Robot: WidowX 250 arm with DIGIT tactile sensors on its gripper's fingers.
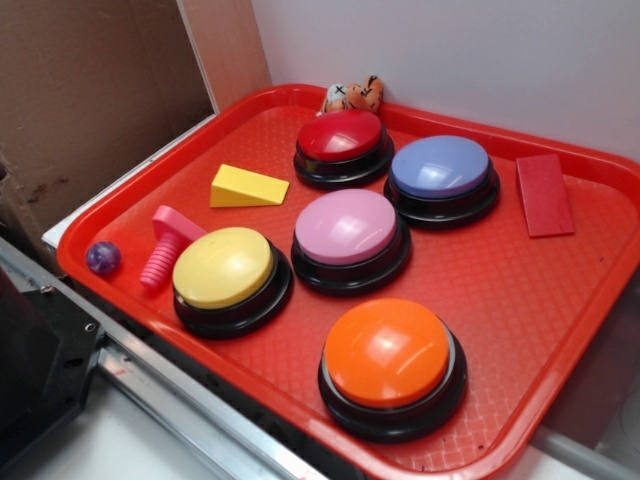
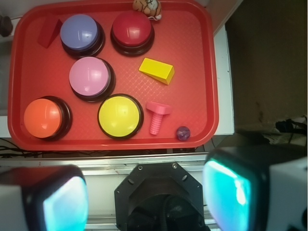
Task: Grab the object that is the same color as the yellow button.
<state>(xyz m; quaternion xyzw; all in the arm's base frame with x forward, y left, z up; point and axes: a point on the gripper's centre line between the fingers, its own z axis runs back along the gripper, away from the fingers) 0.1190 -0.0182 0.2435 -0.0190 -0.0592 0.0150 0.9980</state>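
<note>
Red plastic tray (image 2: 29,139) carries everything: the small yellow wedge-shaped block (image 2: 157,70) lies at one o'clock from the large yellow dome button (image 2: 120,116), untouched. Hovering high, the gripper (image 2: 144,197) stands released; approach and grasp remain.

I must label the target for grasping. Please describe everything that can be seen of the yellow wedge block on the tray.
The yellow wedge block is a small solid ramp shape, plain yellow, looking like smooth matte plastic or foam. It lies flat on the red tray, its slope rising to one tall end. It sits between the red button and the pink screw, touching neither. Nothing holds it; the gripper is off the tray.
</note>
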